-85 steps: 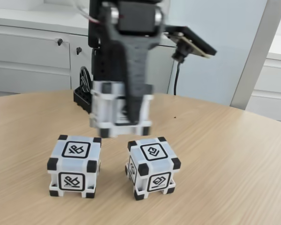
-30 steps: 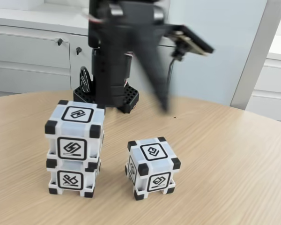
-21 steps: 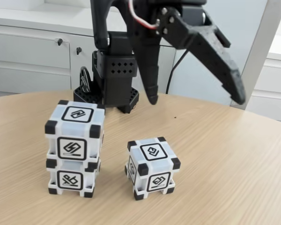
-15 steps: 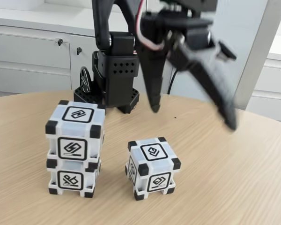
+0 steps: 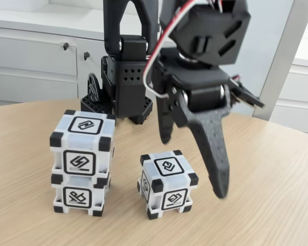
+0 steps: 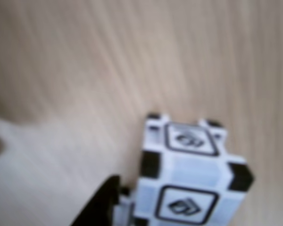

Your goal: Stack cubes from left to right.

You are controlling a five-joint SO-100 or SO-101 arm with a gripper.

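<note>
On the wooden table (image 5: 267,169), left: two cubes stacked (image 5: 81,161). Right of them a single cube (image 5: 167,183). Gripper (image 5: 192,166) above it, jaws spread wide, empty.

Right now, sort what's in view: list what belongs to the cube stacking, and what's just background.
Part of the job:
- top cube of the two-high stack
- bottom cube under it
- lone cube on the table
- open gripper hanging over the lone cube

Just there:
- wooden table
- grey cabinets behind
</note>
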